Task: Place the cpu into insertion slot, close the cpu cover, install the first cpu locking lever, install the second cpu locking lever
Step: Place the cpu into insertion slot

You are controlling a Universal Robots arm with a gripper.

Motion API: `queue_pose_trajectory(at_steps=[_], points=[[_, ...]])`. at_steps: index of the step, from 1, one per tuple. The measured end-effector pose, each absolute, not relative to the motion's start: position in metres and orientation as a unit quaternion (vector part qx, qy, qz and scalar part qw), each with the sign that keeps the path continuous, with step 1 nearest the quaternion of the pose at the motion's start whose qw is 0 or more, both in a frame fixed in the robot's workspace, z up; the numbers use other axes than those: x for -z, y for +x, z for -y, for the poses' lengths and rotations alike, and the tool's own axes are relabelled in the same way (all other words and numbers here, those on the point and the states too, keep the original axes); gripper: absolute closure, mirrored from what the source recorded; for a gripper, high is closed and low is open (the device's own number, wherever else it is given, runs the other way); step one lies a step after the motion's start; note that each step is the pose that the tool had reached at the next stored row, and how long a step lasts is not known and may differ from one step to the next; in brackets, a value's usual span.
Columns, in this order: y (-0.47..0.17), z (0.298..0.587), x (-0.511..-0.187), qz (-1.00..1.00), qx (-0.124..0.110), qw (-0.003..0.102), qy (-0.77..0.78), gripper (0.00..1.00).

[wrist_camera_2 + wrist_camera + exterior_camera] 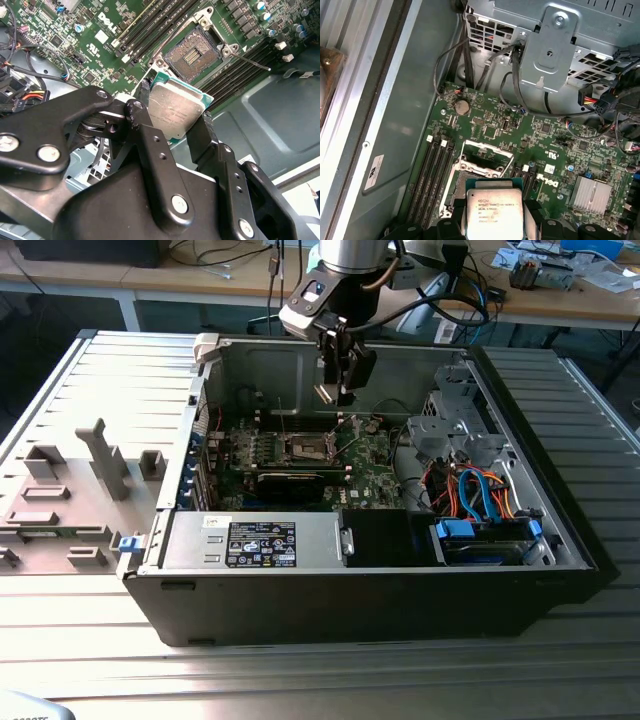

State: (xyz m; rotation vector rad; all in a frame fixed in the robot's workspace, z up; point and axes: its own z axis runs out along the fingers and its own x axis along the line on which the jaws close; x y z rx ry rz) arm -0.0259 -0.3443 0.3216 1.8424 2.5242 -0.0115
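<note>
Second wrist view: fingers pinch the cpu, off the bare slot; in the exterior view the gripper hangs at one o'clock of it. All four steps remain.

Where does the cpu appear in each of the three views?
Exterior view: the cpu in the pincer, above the green board.
Second wrist view: the silvery square clamped between black fingers.
First wrist view: the printed square over the board.
Shared landmark: the uncovered insertion slot.
</note>
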Motion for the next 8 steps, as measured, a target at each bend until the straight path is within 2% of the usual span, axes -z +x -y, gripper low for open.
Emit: queue_pose_trajectory(at_steps=[8], points=[[-0.0259,0.3443,-0.3216,-0.804,0.004,0.008,0.594,0.46]])
